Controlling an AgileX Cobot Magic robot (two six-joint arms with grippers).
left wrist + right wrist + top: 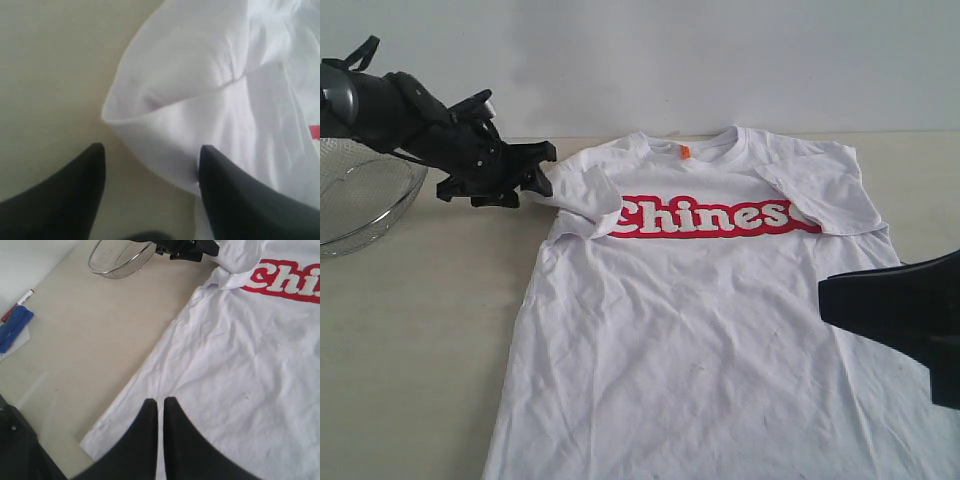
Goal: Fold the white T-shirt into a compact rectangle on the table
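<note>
The white T-shirt (710, 330) lies face up on the table (420, 330), its red "Chines" lettering showing and an orange tag at the neck. Both sleeves are folded in over the chest. My left gripper (545, 166) hovers at the shirt's left shoulder fold. It is open (152, 150), and the folded sleeve (200, 100) bulges just ahead of it, its edge against one finger (225, 190). My right gripper (825, 295) hangs over the shirt's right side, shut (160, 401) with nothing between its fingers. The shirt's hem corner (95, 442) shows below it.
A round wire-mesh basket (360, 200) stands at the table's left, behind the left arm, and also shows in the right wrist view (122, 260). A blue pad (12, 327) and a marker (20, 300) lie on the table at its edge. A white wall runs along the back.
</note>
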